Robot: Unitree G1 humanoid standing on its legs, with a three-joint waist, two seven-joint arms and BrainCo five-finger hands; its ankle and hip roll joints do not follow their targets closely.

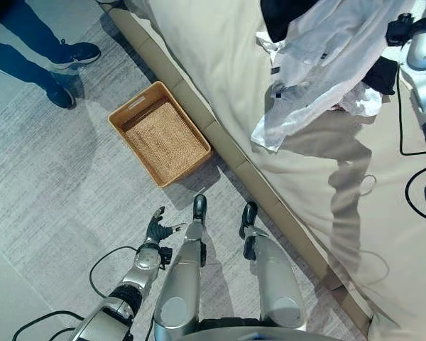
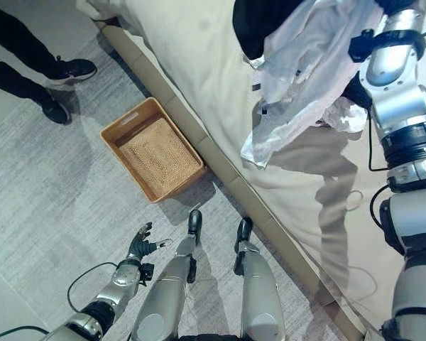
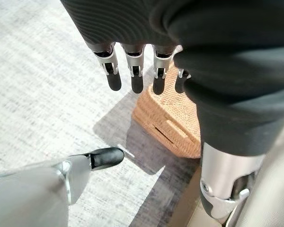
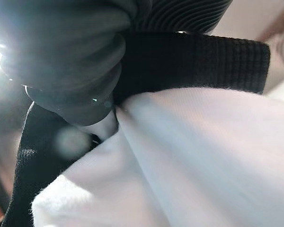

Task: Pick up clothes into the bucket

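Observation:
A white garment [image 1: 319, 64] hangs lifted above the bed. My right hand [image 4: 71, 61] is shut on its top, with the arm raised at the far right. A dark piece of cloth [image 1: 284, 18] hangs beside the white one at the top. The woven basket [image 1: 163, 135] stands empty on the floor against the bed's side. My left hand [image 1: 156, 229] hangs low over the carpet, a little short of the basket, with its fingers [image 3: 135, 71] straight and nothing in it.
The beige bed [image 1: 220, 42] takes up the right side, its padded edge running diagonally past the basket. A crumpled white cloth [image 1: 358, 103] and a black one [image 1: 380, 74] lie on it. A person's legs and dark shoes [image 1: 78, 51] stand at the top left on the grey carpet.

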